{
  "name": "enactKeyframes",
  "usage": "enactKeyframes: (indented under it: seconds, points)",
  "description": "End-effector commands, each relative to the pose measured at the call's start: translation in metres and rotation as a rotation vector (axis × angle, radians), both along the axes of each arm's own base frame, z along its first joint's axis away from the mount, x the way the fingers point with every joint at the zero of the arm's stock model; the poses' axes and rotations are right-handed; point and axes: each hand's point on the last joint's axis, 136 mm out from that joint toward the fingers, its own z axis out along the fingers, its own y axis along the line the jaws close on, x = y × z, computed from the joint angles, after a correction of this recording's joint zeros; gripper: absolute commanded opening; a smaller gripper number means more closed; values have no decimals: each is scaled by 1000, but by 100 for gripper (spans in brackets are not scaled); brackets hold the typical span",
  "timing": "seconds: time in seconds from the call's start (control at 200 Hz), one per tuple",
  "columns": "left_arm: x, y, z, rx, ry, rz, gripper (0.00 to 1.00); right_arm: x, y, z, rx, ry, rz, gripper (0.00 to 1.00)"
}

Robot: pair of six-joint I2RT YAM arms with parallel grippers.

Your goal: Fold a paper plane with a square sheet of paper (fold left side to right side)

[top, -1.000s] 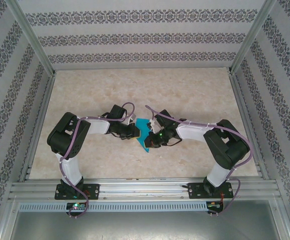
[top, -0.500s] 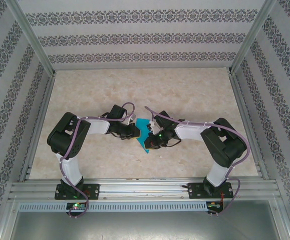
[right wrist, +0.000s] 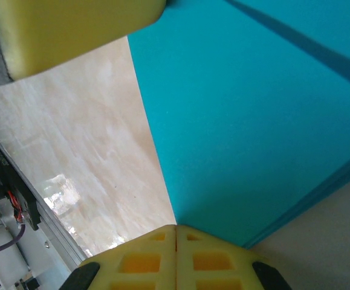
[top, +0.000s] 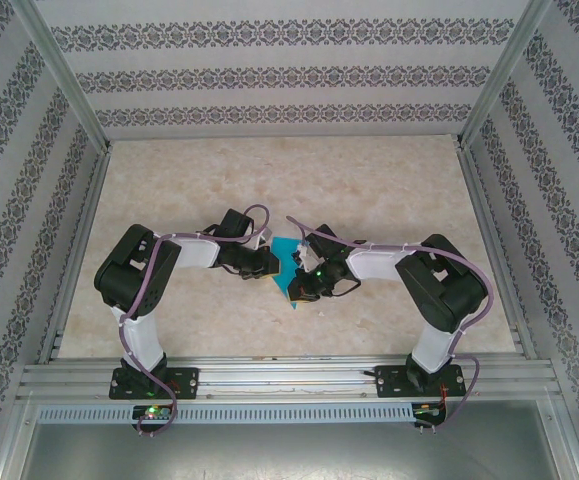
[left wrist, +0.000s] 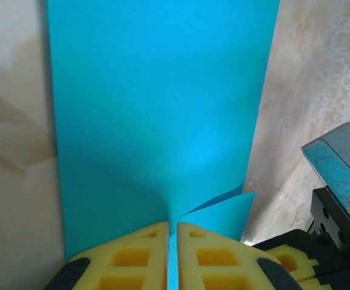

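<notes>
Hardly moved since a second ago, the right gripper [top: 304, 285] stands close to the left gripper [top: 269, 263] from above, and the sheet of paper [top: 287, 258] between them looks no narrower. At the left wrist, fingers [left wrist: 132, 257] pinch the sheet's near edge, with a small flap lifting just to their right. At the right wrist, pads [right wrist: 141, 260] clamp a corner, and stacked layers show beside them.

No readable text, label, brand, number or sign appeared anywhere; the walls carried only ornamental patterned bands, and the paper was plain.
</notes>
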Motion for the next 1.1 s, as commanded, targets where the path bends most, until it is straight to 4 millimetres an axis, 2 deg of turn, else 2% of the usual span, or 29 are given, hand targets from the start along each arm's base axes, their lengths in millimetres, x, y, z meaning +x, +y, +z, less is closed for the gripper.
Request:
enactKeyframes:
  seconds: [0.0, 0.57, 0.645, 0.764, 0.919, 1.094]
  points:
    - [-7, 9, -23, 85, 30, -3, 13, -12, -2, -10, -12, 44, 16, 7]
    - [-6, 8, -22, 87, 29, -2, 13, -16, -11, -19, -63, 53, 17, 7]
    - [-6, 8, -21, 84, 26, -1, 13, -18, -14, -22, -77, 61, 17, 4]
    - [-1, 4, -10, 59, 7, 1, 14, -20, -23, -30, -116, 73, 15, 0]
    - [6, 1, 22, 24, -77, 6, 17, -19, -37, -40, -159, 65, 0, 0]
    - [0, 2, 46, -20, -139, 4, 15, -15, -45, -47, -200, 27, 14, 0]
